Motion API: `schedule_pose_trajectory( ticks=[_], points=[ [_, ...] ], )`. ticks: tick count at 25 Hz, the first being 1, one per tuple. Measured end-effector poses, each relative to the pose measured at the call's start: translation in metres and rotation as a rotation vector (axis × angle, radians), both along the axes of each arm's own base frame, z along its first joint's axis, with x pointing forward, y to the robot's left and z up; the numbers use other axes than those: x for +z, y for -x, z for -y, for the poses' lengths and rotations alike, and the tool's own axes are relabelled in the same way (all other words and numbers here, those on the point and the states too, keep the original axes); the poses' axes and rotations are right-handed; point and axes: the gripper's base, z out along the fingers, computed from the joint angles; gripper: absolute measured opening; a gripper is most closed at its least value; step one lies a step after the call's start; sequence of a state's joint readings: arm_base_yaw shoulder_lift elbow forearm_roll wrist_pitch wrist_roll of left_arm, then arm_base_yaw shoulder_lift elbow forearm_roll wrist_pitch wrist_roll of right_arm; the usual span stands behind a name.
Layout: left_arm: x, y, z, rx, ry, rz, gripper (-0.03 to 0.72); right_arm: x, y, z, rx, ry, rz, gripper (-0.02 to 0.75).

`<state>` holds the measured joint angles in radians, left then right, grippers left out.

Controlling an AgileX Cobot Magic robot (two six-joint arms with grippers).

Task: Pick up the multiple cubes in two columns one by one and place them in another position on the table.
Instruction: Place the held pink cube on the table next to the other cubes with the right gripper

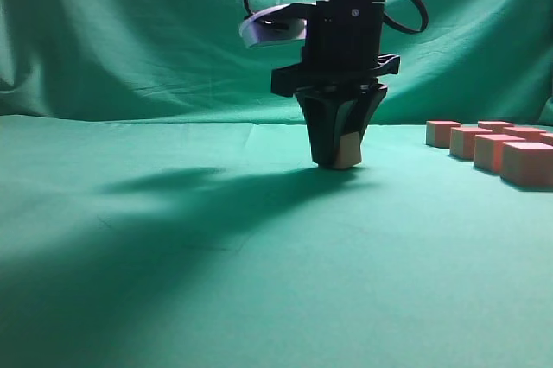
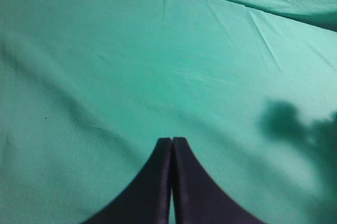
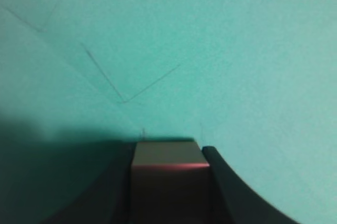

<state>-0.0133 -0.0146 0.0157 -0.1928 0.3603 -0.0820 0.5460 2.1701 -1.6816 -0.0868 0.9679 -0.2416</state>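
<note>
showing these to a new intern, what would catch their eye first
First, the black right hand at the centre of the exterior view, reaching straight down to the green table and clamped on a single cube; the right wrist view shows that cube squeezed between the fingers. Next, the red-topped cubes grouped at the far right edge. The left hand is shut, with only bare cloth ahead of it.

Behind the work surface we see a green curtain (image 1: 130, 31) hanging as a backdrop, wrinkled and draped in soft folds, darker where the folds fall in toward the left. Its lower edge meets the flat surface along a line across the exterior view. We also see its lower edge in the left wrist view.
</note>
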Motion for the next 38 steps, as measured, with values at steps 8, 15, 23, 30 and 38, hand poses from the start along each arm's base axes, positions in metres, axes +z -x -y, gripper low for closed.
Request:
schedule_pose_trajectory(
  ticks=[8, 15, 23, 30, 38],
  points=[
    [0.000, 0.000, 0.000, 0.000, 0.000, 0.000, 0.000, -0.001, 0.000, 0.000, -0.018, 0.001, -0.002, 0.266],
    [0.000, 0.000, 0.000, 0.000, 0.000, 0.000, 0.000, -0.001, -0.002, -0.001, -0.017, 0.004, -0.001, 0.603],
    [0.000, 0.000, 0.000, 0.000, 0.000, 0.000, 0.000, 0.045, -0.010, -0.008, -0.032, 0.016, -0.013, 0.645],
    [0.000, 0.000, 0.000, 0.000, 0.000, 0.000, 0.000, 0.113, -0.007, -0.005, -0.105, -0.080, 0.109, 0.645],
    [0.000, 0.000, 0.000, 0.000, 0.000, 0.000, 0.000, 0.216, 0.043, 0.063, -0.286, -0.183, 0.292, 0.597]
  ],
)
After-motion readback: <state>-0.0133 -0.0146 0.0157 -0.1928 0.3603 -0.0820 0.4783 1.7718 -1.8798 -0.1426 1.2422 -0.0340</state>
